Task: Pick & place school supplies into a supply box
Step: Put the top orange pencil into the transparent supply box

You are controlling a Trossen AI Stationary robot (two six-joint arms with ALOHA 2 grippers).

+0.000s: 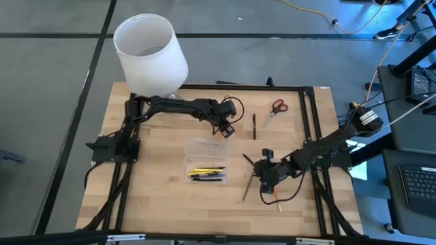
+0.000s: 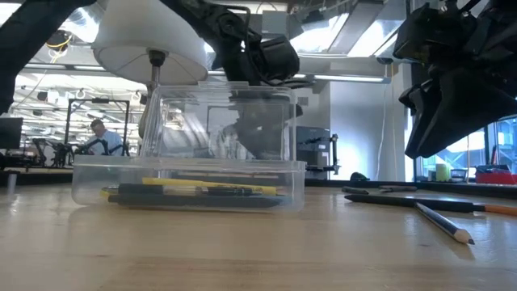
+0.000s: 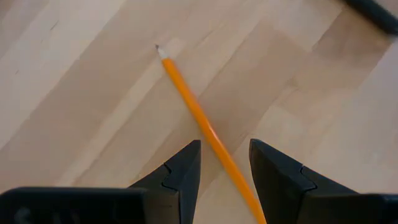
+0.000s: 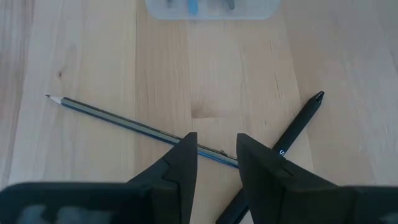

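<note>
The clear supply box (image 1: 204,160) sits mid-table with yellow and black pencils lying in it (image 2: 190,187). My left gripper (image 3: 224,144) hangs open just beyond the box's far right corner (image 1: 227,129), pointing steeply down. An orange pencil (image 3: 193,102) lies flat on the wood and runs between its fingertips. My right gripper (image 4: 216,137) hovers open right of the box (image 1: 264,178), over a grey-blue pencil (image 4: 112,115) and beside a black pen (image 4: 298,127). Red-handled scissors (image 1: 275,109) and another black pen (image 1: 254,126) lie toward the far right.
A white-shaded lamp (image 1: 150,51) stands at the table's far left corner, behind the box in the low view (image 2: 149,40). A black frame rail (image 1: 310,129) runs along the table's sides. Bare wood lies left of and in front of the box.
</note>
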